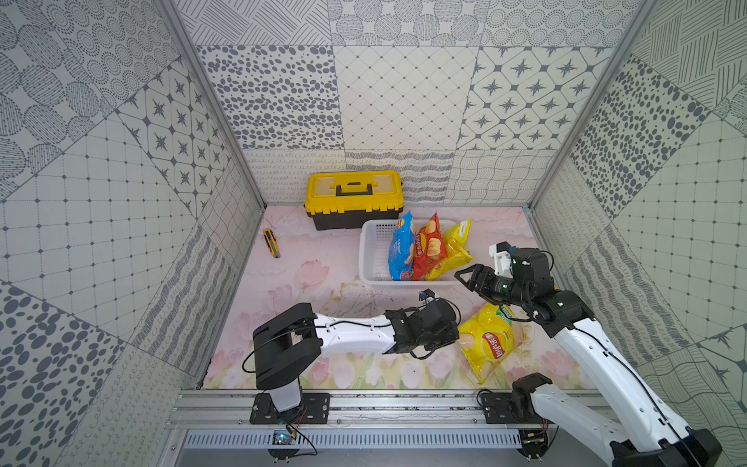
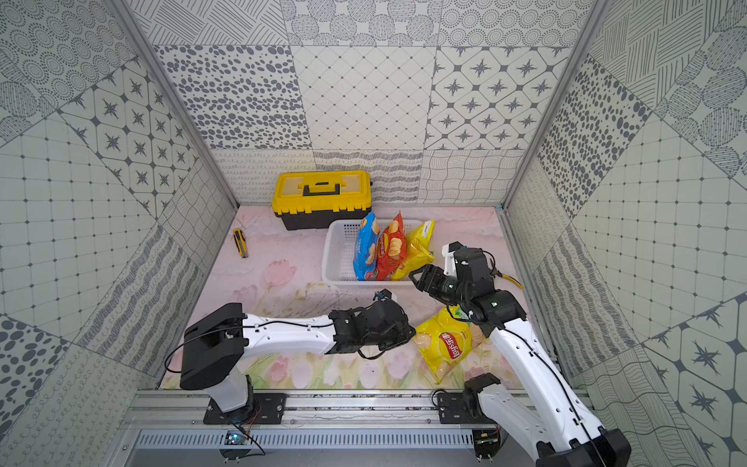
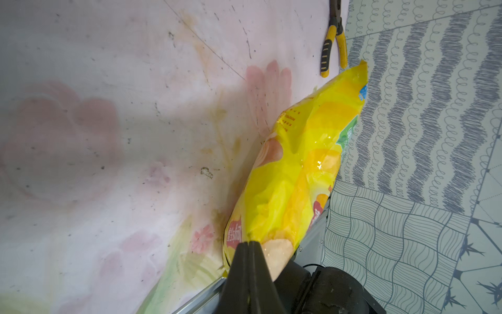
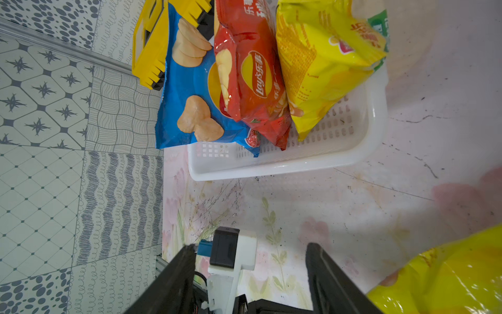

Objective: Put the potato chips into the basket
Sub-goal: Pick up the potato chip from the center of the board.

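Note:
The white basket (image 1: 366,250) stands right of the table's middle. A blue bag (image 1: 400,250), a red bag (image 1: 428,248) and a yellow bag (image 1: 454,248) of potato chips lean together inside it. Another yellow bag (image 1: 491,341) lies on the table near the front right. My left gripper (image 1: 456,335) is shut by that bag's left edge; in the left wrist view its tips (image 3: 248,242) are empty in front of the foil (image 3: 298,168). My right gripper (image 1: 465,281) hangs open and empty just off the basket's front right corner, above the loose bag (image 4: 448,277).
A yellow-and-black toolbox (image 1: 353,198) stands behind the basket against the back wall. A yellow utility knife (image 1: 271,242) lies at the back left. Yellow-handled pliers (image 3: 334,49) lie by the right wall. Patterned walls close in three sides.

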Controlling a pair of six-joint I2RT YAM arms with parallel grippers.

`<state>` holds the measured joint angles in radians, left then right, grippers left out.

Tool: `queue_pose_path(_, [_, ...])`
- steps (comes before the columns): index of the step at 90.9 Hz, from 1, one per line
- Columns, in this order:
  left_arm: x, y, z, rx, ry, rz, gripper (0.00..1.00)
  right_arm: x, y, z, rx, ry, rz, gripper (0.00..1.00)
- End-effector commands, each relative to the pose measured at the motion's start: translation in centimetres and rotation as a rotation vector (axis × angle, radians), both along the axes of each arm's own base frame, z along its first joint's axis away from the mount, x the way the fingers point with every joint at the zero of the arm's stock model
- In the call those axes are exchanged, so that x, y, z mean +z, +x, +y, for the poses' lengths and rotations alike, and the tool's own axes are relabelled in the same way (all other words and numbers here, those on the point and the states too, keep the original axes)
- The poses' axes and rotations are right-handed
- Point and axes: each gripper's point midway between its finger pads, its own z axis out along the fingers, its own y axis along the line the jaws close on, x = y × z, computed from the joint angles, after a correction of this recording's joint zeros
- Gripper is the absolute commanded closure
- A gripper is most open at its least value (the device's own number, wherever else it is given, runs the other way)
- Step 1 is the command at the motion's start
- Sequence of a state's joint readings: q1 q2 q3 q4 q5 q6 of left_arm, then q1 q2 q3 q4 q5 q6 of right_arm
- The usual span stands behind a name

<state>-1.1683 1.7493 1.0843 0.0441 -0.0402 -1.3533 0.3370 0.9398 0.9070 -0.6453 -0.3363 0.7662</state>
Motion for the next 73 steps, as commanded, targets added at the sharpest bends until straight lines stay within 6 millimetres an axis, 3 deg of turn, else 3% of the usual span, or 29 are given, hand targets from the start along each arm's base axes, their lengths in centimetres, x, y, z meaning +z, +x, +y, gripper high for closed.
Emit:
queue_pose_path(1, [-1.9,0.5,1.8,-0.004,0.094,0.000,1.00,0.6,0.7,0.3,0.012,0.000,-0.045,0.32])
queue_pose_path(29, [-2.8,0.8,3.6,0.040,0.150,-0.009,1.00,-0.5,0.6,-0.3,0.003,-0.050,-0.027,0.31])
queue_pose_path(52, [-5.1,0.1,4.4,0.052,0.180,0.032,0.49,-1.6,0.4,-0.4,0.005,-0.061,-0.008,0.31])
queue_pose_path(62, [-6.1,-0.8,4.3,0.043,0.177,0.049,0.42,-1.7,0.4,-0.3,0.009,-0.056,-0.007,0.31])
queue_pose_path(73, [-5.8,-1.3,3.3,0.024,0.121,0.022,0.42,-1.7,0.4,0.0,0.012,-0.037,-0.005,0.31])
